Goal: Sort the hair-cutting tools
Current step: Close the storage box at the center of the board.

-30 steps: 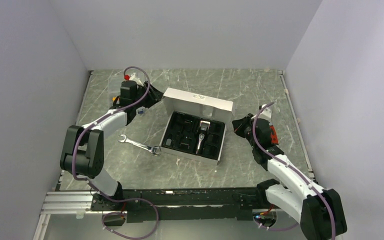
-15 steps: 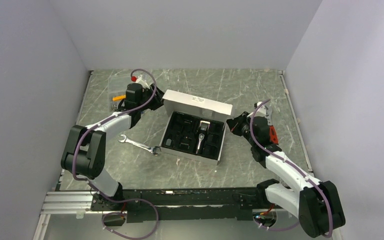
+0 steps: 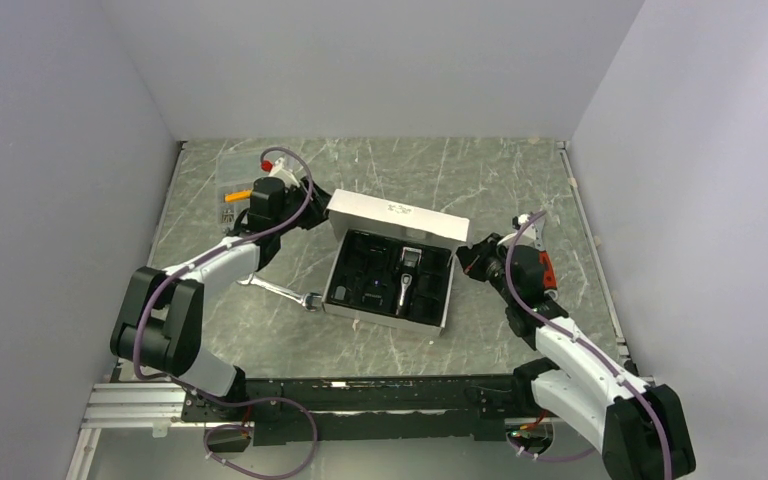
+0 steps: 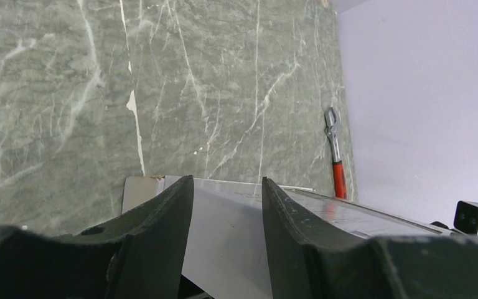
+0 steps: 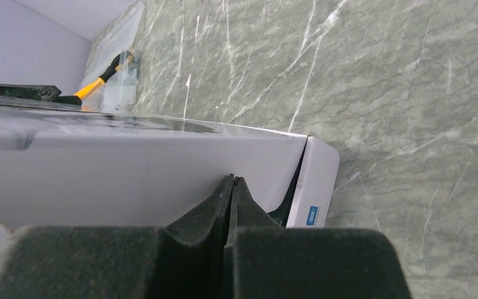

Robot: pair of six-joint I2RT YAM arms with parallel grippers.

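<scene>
Left fingers (image 4: 155, 237): spread partway, nothing pinched between them, poised at the left end of the lid (image 3: 395, 215), whose white face shows in the gap. Right fingers (image 5: 211, 212): shut flat together and empty, tips set against the right end of the box (image 3: 385, 320) by its corner. Box: white, open, mid-counter, lid standing up along its far side. Clipper (image 3: 405, 275): lying in the black tray, right of centre, silver head toward the lid. Combs (image 3: 360, 262): black on black in the left compartments, not separable singly. Step in hand, by judgement: the tools look housed, so this reads as the closing or squaring-up of the box, one arm at each end. The next move calls for the lid to be swung forward and down from its left end while the right fingers brace the box against sliding; the clipper must sit below the rim for the lid to seat. Also present: a silver wrench (image 3: 278, 291) on the counter (image 3: 480, 170), its end just beside the box's front-left corner and liable to be nudged; a red-handled wrench (image 4: 336, 163) by the right wall, well apart; a clear plastic case holding an orange-handled item, far left, behind the left arm.
</scene>
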